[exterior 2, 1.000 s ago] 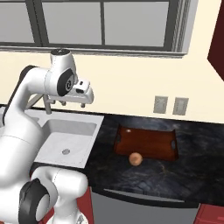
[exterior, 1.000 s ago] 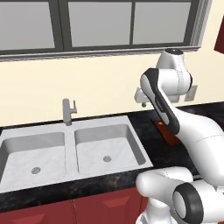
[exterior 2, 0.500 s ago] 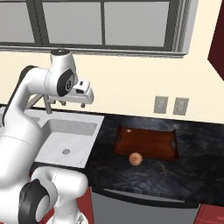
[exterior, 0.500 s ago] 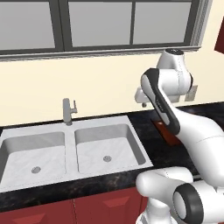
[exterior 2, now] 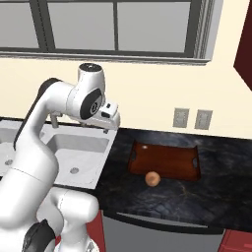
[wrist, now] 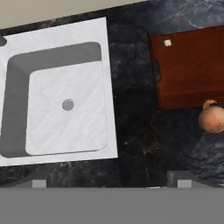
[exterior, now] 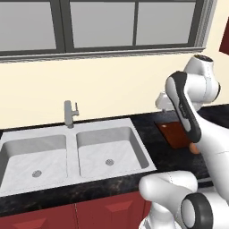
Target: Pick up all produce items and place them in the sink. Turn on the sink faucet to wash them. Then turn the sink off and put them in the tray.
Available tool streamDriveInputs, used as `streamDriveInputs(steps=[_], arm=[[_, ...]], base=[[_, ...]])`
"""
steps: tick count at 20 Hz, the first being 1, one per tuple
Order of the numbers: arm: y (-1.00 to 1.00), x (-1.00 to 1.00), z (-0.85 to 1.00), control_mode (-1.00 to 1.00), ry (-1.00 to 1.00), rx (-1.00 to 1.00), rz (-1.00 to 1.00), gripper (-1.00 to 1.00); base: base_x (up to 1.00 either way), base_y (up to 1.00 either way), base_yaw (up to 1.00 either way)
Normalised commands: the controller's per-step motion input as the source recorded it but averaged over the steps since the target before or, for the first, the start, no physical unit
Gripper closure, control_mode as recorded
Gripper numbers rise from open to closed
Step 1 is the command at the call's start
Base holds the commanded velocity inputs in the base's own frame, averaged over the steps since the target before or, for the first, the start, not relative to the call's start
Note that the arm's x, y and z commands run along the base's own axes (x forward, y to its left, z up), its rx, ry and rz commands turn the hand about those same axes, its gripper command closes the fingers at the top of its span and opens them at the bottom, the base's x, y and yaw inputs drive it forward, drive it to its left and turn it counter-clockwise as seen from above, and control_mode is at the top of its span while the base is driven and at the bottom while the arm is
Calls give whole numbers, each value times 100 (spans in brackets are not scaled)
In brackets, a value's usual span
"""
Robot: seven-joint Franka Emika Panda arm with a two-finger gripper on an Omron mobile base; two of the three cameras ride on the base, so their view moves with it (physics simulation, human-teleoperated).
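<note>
A wide dark-framed window (exterior 2: 115, 27) runs above a cream wall (exterior: 112, 89). The black marbled counter (exterior 2: 167, 194) tops red cabinet doors (exterior: 67, 214). Two grey wall outlets (exterior 2: 192, 118) sit beside a dark-red upper cabinet (exterior 2: 243, 44).

White arm raised high, hand (exterior 2: 109, 116) open, empty, pointing down

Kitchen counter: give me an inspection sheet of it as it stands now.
Surface: dark marbled counter.
Job's things: double sink, both basins bare; faucet behind the divider, no water seen; round brownish ball on the counter against the front edge of the tray, not in it.
Clutter: small white speck on the tray, too small to identify.
Grippers: gripper open, holding nothing, raised above the counter between sink and tray.
Cables: nothing seen.
Surroundings: window above; two wall outlets; red cabinets below.
</note>
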Motion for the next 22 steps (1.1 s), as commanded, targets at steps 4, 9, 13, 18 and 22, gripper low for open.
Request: streamDriveInputs(steps=[4,9,13,18,22], arm=[[-63,-19,-53,-100,8,1,-9,-100],[-46,-4,-60,-100,11,0,-8,-100],[-21,0,-45,-100,7,-3,0,-100],[-49,0,-29,-100,8,0,0,-100],[-58,0,-16,-100,9,0,1,-100]], base=[[0,0,0],[0,0,0],[0,0,0],[0,0,0],[0,0,0]])
